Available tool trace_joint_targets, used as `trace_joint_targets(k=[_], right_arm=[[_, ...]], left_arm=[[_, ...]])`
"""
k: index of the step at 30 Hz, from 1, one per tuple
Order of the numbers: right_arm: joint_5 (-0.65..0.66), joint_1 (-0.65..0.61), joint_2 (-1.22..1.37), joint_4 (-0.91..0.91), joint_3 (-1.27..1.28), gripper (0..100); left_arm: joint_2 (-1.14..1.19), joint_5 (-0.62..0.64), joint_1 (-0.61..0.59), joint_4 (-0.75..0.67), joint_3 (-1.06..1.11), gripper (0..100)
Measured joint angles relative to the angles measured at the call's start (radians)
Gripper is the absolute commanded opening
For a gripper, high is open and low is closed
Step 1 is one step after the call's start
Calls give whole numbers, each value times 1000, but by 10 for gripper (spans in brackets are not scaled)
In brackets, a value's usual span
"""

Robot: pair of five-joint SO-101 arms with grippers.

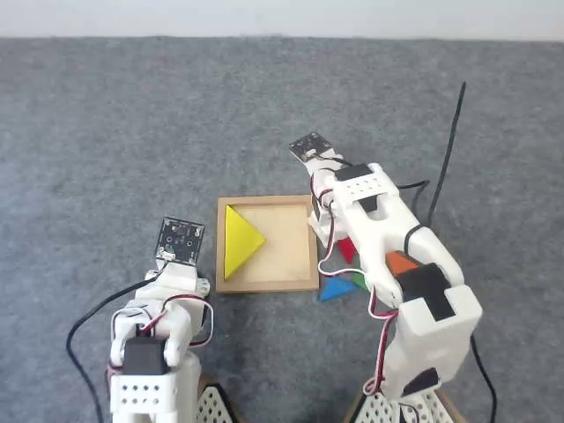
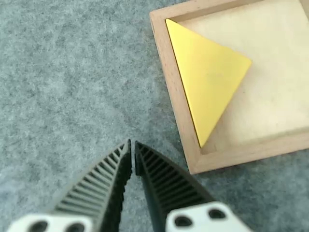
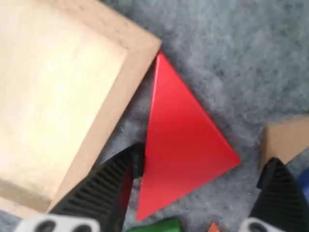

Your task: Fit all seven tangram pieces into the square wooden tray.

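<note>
Grey carpet (image 1: 106, 132): one tray (image 1: 264, 284), one yellow triangle (image 1: 240, 240) inside; left tool (image 2: 133, 150) together, right tool (image 3: 205, 162) apart

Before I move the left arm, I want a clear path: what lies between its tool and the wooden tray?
Bare grey carpet, in the left wrist view. The left tool is shut, beside the tray's wall; the yellow triangle lies inside.

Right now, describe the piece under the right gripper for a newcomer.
Find the square wooden tray. Just outside its rim, under the open right gripper, lies a red triangle. Its neighbours are a green piece, a blue triangle and an orange piece.
</note>
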Motion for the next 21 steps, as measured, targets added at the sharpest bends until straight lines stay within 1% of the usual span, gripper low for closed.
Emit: trace_joint_targets(k=[6,12,21], right_arm=[[48,-11,14,0,-5,366],[52,-11,17,11,-12,295],[57,-51,25,23,-17,308]], left_arm=[[0,0,0,0,0,13],[0,0,0,0,0,13],[0,0,0,0,0,13]])
